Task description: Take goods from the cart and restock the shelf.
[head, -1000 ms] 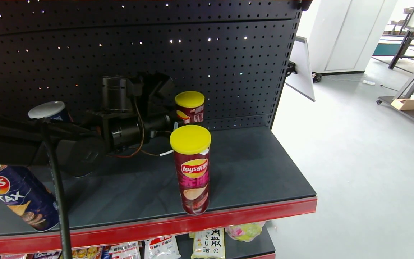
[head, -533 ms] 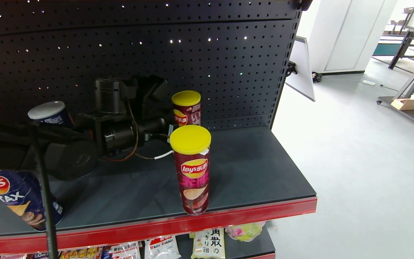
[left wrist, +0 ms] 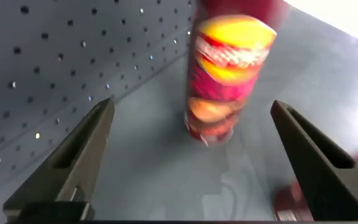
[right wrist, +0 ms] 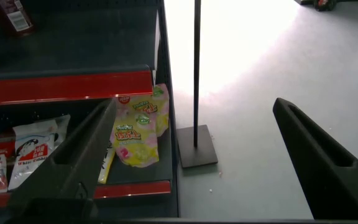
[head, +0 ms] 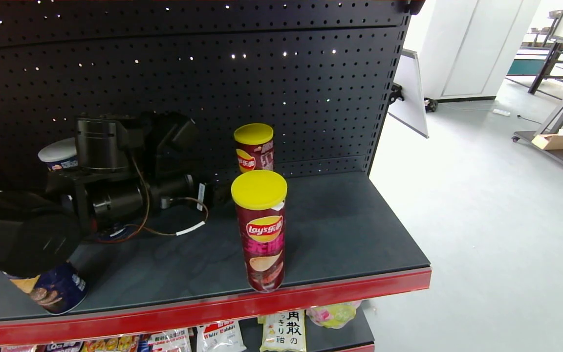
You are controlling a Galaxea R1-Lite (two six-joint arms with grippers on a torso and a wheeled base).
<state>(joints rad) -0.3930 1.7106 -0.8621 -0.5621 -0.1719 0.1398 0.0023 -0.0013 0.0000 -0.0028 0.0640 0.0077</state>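
My left tool [left wrist: 191, 107] hangs over the shelf [head: 350, 230], spread wide and empty. It faces the back can [left wrist: 225, 74], I think; the wrist view is blurred. That can stands upright near the shelf's back edge. The front can [head: 260, 234] stands upright at the front edge. My right tool [right wrist: 192, 104] is spread too, empty, low off the shelf's right end.

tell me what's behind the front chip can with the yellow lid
Behind the front can, a second yellow-lidded can stands upright by the pegboard. Its base is covered by the front can's lid, so its footing on the shelf is hidden.
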